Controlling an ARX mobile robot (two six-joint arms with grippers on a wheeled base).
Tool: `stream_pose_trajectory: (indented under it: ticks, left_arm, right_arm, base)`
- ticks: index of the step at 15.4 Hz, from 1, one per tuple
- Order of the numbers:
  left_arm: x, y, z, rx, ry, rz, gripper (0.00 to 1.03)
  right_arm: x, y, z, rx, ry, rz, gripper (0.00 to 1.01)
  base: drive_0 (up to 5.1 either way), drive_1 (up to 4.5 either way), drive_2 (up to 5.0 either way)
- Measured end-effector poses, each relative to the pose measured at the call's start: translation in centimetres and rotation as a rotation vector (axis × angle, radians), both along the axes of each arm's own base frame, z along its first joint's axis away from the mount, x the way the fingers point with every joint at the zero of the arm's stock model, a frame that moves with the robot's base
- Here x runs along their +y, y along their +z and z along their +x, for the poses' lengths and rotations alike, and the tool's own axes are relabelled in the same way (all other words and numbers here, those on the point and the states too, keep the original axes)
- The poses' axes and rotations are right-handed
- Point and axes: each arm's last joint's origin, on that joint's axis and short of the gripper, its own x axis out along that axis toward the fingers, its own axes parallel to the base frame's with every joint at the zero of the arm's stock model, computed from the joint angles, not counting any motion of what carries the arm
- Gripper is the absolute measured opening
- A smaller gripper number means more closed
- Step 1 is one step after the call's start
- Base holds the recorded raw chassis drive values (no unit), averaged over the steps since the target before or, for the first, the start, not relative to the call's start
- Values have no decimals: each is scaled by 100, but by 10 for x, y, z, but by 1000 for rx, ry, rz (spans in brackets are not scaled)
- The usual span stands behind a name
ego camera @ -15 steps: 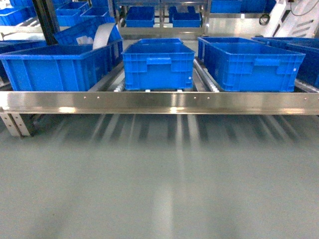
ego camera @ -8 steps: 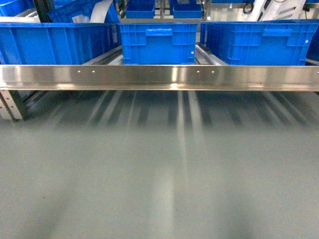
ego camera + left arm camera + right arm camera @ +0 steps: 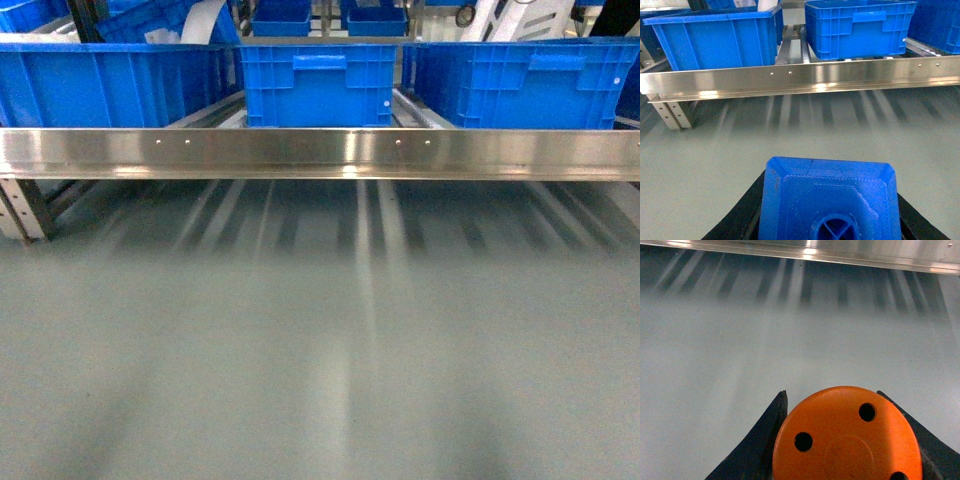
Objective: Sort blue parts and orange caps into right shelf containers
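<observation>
While the left gripper [image 3: 830, 220] clasps a blue part [image 3: 830, 200], the right gripper [image 3: 845, 440] clasps an orange cap [image 3: 845, 437].

Ahead of both grippers lies open grey floor [image 3: 320, 350], with nothing standing on it up to the shelf [image 3: 320, 152]. The shelf's steel front rail runs across the whole way forward, a bar to clear. Beyond it the crates [image 3: 855, 27] sit side by side, walls rising above the rail; narrow roller lanes separate them. A steel leg [image 3: 672, 112] stands forward-left of the left gripper [image 3: 830, 200].
</observation>
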Motion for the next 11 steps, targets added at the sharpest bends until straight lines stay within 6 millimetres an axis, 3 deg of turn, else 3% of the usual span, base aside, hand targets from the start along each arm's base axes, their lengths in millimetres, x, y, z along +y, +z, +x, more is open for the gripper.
stream_pose_trajectory:
  ticks: [11]
  left_arm:
    - [0,0,0,0,0,0,44]
  right_arm:
    - [0,0,0,0,0,0,43]
  base:
    - [0,0,0]
